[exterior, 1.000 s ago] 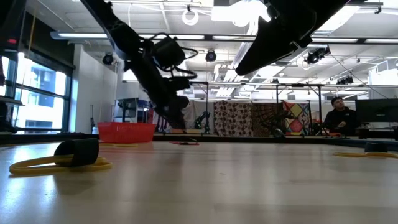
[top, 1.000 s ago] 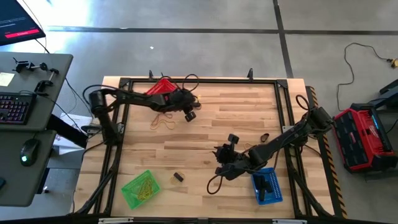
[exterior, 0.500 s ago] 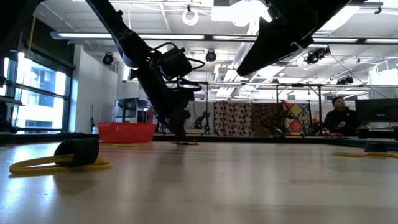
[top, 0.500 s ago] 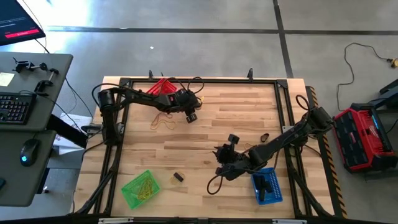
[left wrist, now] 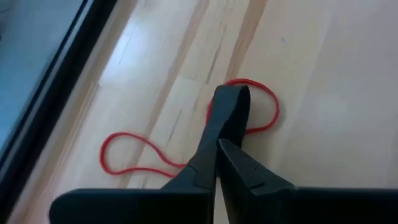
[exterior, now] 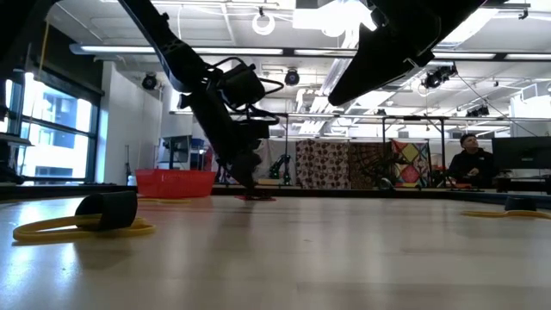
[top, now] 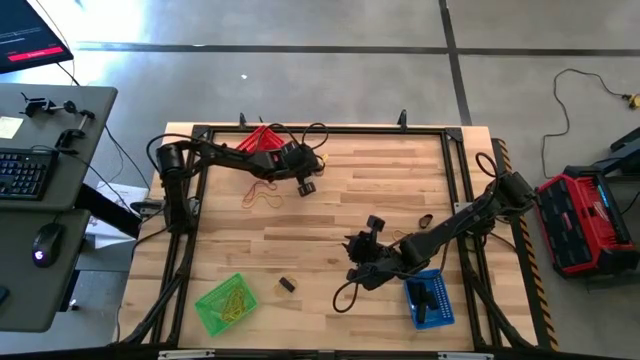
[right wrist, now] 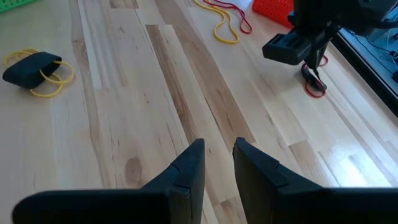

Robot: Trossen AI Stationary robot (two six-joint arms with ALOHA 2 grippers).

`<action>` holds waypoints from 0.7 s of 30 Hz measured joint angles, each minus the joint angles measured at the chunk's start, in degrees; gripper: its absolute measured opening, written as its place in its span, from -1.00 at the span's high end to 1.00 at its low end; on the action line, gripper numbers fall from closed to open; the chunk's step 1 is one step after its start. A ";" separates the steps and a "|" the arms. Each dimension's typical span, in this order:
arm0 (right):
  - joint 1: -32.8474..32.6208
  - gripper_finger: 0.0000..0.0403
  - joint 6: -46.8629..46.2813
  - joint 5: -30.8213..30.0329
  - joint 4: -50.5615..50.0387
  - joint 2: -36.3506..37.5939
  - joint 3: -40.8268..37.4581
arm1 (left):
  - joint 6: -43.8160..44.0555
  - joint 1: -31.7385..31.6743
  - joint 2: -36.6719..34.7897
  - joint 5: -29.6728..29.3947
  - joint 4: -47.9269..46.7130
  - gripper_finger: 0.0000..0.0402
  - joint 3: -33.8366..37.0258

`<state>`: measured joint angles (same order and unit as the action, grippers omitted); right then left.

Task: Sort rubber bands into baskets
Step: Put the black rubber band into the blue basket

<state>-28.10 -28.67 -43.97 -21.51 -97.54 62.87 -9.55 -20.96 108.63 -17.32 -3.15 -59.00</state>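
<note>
Left fingers (left wrist: 227,124): pressing together on the thick black band on the thin red rubber band loop (left wrist: 186,140) lying on the wooden table (top: 330,240).
Left gripper (top: 309,187): sitting upper centre-left, just beside the red perforated basket (top: 259,141).
Right gripper (right wrist: 216,155): hovering mid-table, fingers slightly parted, pinching nothing.

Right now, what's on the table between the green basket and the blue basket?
Seen from above, one thick black band on a yellow band lies between the green basket and the blue basket; otherwise bare wood.
</note>
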 joint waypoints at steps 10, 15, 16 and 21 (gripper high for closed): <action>0.00 0.64 0.03 0.00 -0.12 -0.02 0.00 | 3.04 6.23 -4.80 -0.86 -4.09 1.00 0.22; 0.00 0.63 0.31 -0.02 -0.12 -0.03 0.00 | 7.37 9.49 -6.59 8.14 -4.16 1.00 0.22; 0.00 0.62 0.50 -0.06 -0.12 -0.25 0.02 | 7.86 10.03 -6.74 10.62 -4.13 1.00 0.22; -0.13 0.55 4.61 -0.91 -0.58 -2.23 0.04 | 10.55 13.09 -7.14 20.79 -3.19 1.00 0.22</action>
<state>-28.23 -24.06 -44.88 -22.08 -99.76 62.92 0.99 -7.88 101.49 3.47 -6.34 -58.78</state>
